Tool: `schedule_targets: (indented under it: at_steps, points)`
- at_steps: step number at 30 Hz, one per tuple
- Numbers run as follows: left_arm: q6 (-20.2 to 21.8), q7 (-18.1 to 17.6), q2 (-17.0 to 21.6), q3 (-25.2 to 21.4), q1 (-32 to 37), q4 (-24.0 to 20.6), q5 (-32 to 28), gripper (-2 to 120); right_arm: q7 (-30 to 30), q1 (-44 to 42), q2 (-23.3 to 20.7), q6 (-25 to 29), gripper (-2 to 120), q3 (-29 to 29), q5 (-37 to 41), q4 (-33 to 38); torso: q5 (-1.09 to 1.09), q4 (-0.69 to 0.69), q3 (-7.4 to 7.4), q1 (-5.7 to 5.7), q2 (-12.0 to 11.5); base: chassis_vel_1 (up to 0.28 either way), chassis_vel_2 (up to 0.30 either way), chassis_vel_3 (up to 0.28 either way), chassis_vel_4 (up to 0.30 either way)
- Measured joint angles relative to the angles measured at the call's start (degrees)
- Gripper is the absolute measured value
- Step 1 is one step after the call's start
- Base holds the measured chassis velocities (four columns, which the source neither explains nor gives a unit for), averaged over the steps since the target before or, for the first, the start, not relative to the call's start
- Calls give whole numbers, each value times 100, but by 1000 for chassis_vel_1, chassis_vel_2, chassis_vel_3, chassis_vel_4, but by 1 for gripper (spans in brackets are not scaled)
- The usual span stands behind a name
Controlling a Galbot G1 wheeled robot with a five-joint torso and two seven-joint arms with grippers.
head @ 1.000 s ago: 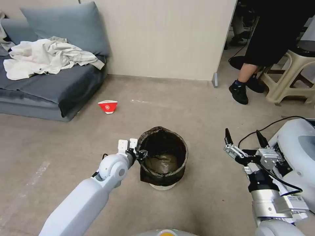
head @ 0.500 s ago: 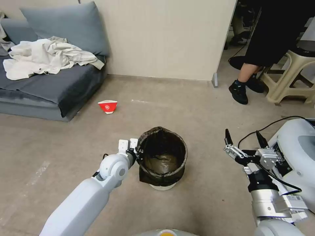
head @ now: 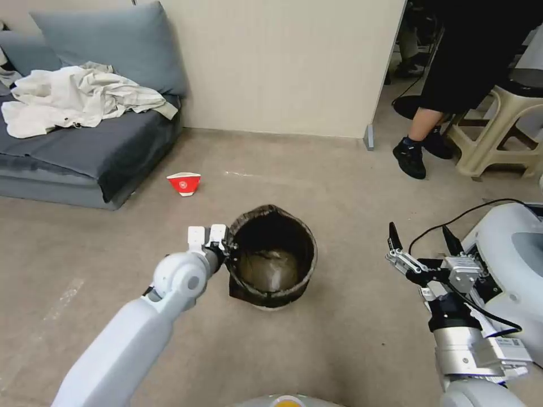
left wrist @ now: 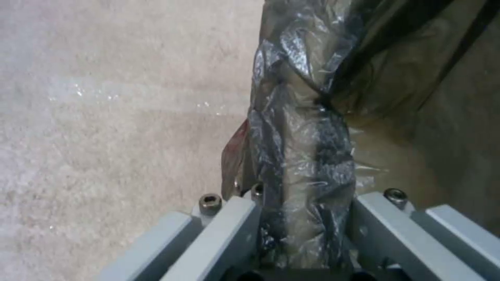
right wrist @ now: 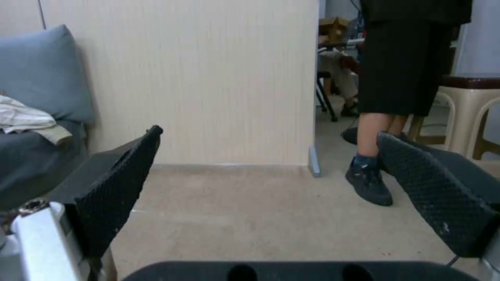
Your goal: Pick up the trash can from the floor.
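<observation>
The trash can (head: 270, 258), dark bag folded over its rim, sat in the middle of the floor (head: 339, 339) in the head view, tilted, its mouth leaning toward the near side, and a sliver of its white base could be seen under the bag's skirt. On its left rim was the left gripper (head: 225, 255), reaching in from the near left on a long white arm. The left wrist view told the grip plainly: the grey fingers (left wrist: 229, 230) were pinched onto the bag-covered rim (left wrist: 299, 164), one finger outside the wall, one inside, crinkled plastic squeezed between them.

Over on the near right, the right gripper (head: 420, 238) hung well apart from the trash can, close by the robot's white body, its two black fingers spread wide and holding nothing. The right wrist view showed those textured pads (right wrist: 122, 183) parted with bare floor and wall between them.

Farther out on the left, a small red-and-white bowl (head: 184, 183) rested on the floor just beside a grey sofa (head: 85, 164), which carried a rumpled pale cloth (head: 79, 99) and a grey cushion (head: 119, 42). A beige wall (head: 283, 62) closed the far side, and at the far right stood a beige plastic stool (head: 509, 130).
</observation>
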Motion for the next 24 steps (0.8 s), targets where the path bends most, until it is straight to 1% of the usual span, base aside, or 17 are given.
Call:
schedule_targets:
  at_steps: [3, 4, 8, 18, 24]
  points:
    - [-5, 0, 131, -187, 69, -236, -197, 1, 27, -18, -20, 0, 100, 3, 0, 21, -1, 1, 0, 0, 0, 0, 0, 0, 0]
    - [-5, 0, 131, -187, 69, -236, -197, 1, 27, -18, -20, 0, 100, 3, 0, 21, -1, 1, 0, 0, 0, 0, 0, 0, 0]
    - [-8, -36, 244, -411, 194, -489, -459, 1, 56, -31, -59, 0, 100, 10, -1, 47, -1, 1, -1, 0, 0, 0, 0, 0, 0]
    - [-2, -50, 398, -613, 364, -750, -687, 1, 67, -28, -93, -9, 100, 16, 0, 47, -1, 1, -1, 0, 0, 0, 0, 0, 0]
    - [0, -59, 554, -761, 508, -938, -809, 1, 68, -10, -107, -17, 100, 14, 13, 39, -1, 2, -1, 0, 0, 0, 0, 0, 0]
